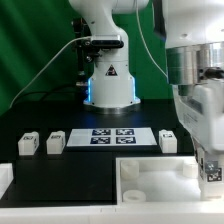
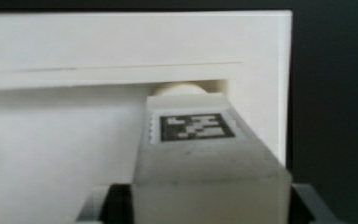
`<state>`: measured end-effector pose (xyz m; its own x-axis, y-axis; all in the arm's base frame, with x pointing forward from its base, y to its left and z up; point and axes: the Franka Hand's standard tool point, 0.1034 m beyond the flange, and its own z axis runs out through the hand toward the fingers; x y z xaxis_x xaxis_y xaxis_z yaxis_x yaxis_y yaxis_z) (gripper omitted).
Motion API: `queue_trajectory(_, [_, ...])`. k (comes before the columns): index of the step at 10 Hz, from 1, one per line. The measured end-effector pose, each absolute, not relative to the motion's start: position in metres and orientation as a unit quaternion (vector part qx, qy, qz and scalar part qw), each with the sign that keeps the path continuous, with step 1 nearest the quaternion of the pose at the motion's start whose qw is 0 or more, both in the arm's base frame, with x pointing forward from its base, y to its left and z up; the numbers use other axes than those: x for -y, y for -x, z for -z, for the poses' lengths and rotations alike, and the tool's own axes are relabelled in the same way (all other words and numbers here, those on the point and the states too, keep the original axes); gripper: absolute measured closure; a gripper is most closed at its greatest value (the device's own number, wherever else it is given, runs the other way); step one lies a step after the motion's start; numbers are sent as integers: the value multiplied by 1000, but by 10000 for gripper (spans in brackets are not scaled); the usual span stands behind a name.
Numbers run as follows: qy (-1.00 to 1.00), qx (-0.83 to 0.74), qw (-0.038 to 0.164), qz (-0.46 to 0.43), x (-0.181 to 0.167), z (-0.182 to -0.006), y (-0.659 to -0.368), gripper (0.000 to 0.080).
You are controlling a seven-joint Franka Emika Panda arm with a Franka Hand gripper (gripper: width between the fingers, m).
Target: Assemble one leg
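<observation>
Three spare legs stand on the black table (image 1: 90, 160) in the exterior view: one spare leg (image 1: 28, 145) and its neighbour (image 1: 55, 142) close together on the exterior view's left of the marker board (image 1: 112, 135), and a third (image 1: 168, 140) just on the exterior view's right of it. You have a bare strip of table between that row and the white tabletop (image 1: 150, 182). Your gripper (image 1: 211, 172) hangs over the tabletop's corner on the exterior view's right. From the wrist, the gripper (image 2: 197, 207) is clenched on the leg (image 2: 197, 165). Its dark fingers (image 2: 108, 205) hug both sides. The leg is a pale cuboid with a black-and-white marker (image 2: 194, 125) facing you and a rounded peg (image 2: 183, 90) at its tip. That tip sits against the tabletop's (image 2: 87, 45) inner rim line.
</observation>
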<state>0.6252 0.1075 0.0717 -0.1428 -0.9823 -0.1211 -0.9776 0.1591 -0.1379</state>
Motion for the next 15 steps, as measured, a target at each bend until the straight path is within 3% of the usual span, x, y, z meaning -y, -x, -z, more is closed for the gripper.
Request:
queue_trajectory(1, [622,-778,92,8,-109,-71,-625,505])
queue_trajectory(3, [630,-771,91,9,-109,-70,-625,261])
queue_trajectory(4, [643,-760,91,10,-109,-70,-625,261])
queue_trajectory(5, [664,-742,88,13,-112,-69,-624,173])
queue_trajectory(8, [804,-588,75,35,-128,-70,-626,151])
queue_trajectory(12, [896,-436,65,49,-122,-69,-627,150])
queue_trajectory(15, [985,-162,20,58,-129,-74,-632,150])
